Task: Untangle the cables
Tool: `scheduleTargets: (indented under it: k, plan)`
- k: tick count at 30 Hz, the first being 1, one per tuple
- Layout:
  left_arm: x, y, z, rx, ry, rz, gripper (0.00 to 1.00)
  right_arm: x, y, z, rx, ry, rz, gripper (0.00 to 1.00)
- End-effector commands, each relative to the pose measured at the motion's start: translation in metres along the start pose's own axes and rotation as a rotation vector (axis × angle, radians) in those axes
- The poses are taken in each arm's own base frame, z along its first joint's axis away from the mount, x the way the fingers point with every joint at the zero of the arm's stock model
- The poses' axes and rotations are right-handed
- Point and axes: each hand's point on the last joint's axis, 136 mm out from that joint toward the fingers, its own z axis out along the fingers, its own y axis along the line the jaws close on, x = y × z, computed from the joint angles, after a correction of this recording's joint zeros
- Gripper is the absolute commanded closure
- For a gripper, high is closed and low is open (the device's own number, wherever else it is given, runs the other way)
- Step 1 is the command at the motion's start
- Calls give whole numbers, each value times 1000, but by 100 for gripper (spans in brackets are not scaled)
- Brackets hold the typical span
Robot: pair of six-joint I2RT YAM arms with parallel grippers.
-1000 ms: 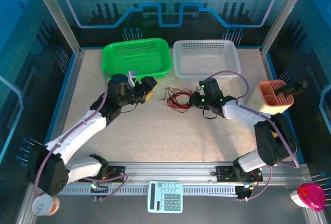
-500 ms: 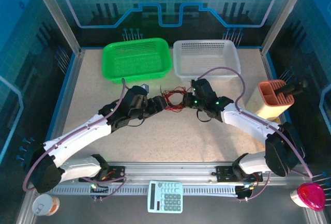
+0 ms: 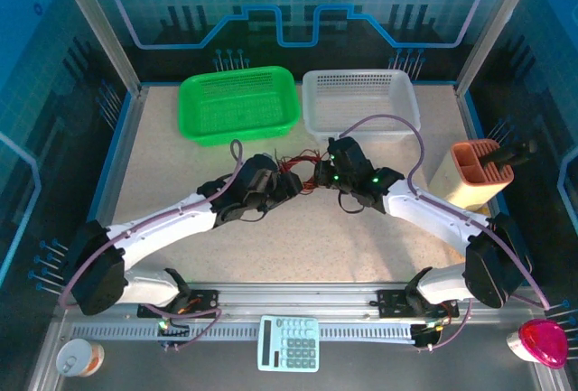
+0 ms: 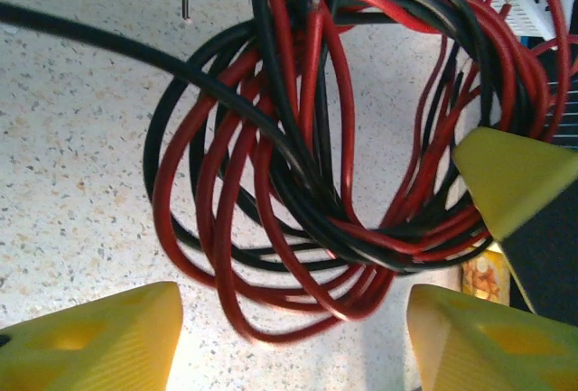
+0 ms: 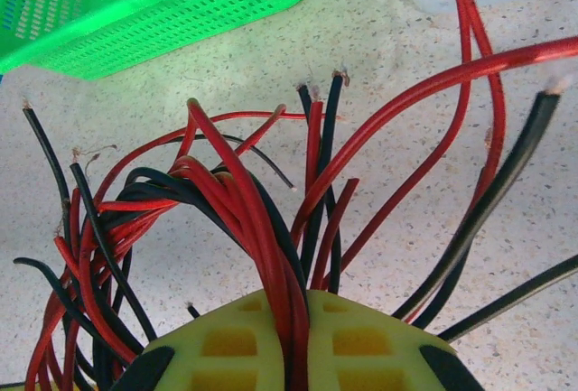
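1. The cables (image 3: 302,172), thin red and black wires in a loose tangle, hang just in front of the right corner of the green plastic mesh basket (image 3: 239,102).
2. The left gripper (image 3: 291,183), below that corner, holds its yellow fingers spread around the loop, gripping nothing. Closing here would likely trap many strands and tighten the knot.
3. The right gripper (image 3: 323,172), just past the corner, is clamped on a thick bundle. Pulling could drag everything along.

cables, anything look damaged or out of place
The cables are one snarled red-and-black bunch above the table, pinched in the right gripper. Several ends splay loose, and some tips look stripped and frayed. Otherwise nothing stands out.
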Motion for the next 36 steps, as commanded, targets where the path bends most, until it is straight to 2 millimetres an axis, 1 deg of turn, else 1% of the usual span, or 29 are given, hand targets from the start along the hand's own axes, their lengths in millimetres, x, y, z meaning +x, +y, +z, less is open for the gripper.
scheduleTargets:
  k: [1, 2, 3, 4, 5, 7, 11, 12, 13, 14, 18, 22, 25, 28, 30, 33, 35, 36]
  plan:
    - [-11, -12, 2, 18, -51, -15, 40, -12, 17, -8, -37, -38, 11, 100]
    - [-12, -12, 4, 16, -55, -14, 46, -11, 18, -8, -40, -38, 10, 100]
    - [-13, -12, 5, 15, -60, -16, 56, -11, 19, -9, -44, -39, 9, 100]
    - [-15, -13, 6, 12, -67, -20, 64, -10, 19, -9, -45, -35, 9, 100]
    - [-16, -14, 6, 14, -70, -19, 67, -9, 21, -10, -52, -34, 11, 100]
    - [-18, -14, 9, 7, -79, -19, 71, -6, 21, -10, -61, -29, 17, 100]
    - [-23, -12, 14, -9, -88, -18, 83, -1, 18, -9, -57, -20, 23, 100]
    - [-24, -11, 15, -12, -89, -18, 89, 0, 16, -9, -54, -22, 24, 100]
    - [-26, -10, 15, -12, -93, -18, 97, 1, 13, -9, -46, -21, 24, 100]
    - [-28, -9, 15, -12, -95, -22, 100, 2, 11, -8, -38, -21, 24, 100]
    - [-39, -5, 7, 25, -113, -49, 100, 6, -13, -3, 16, -19, 43, 100]
    - [-53, -6, -11, 150, -125, -108, 100, 14, -50, 12, 82, 3, 74, 100]
    - [-62, -3, -23, 230, -115, -155, 100, 15, -69, 25, 103, 11, 89, 100]
    - [-69, 9, -31, 261, -111, -201, 100, 19, -79, 38, 109, 37, 94, 100]
    - [-72, 18, -34, 259, -116, -224, 100, 22, -79, 44, 99, 56, 90, 100]
    - [-73, 28, -33, 246, -101, -231, 100, 26, -75, 53, 79, 81, 86, 100]
    - [-77, 40, -33, 231, -97, -252, 100, 28, -82, 55, 115, 84, 78, 100]
    - [-80, 50, -34, 229, -102, -285, 100, 28, -90, 55, 152, 82, 74, 100]
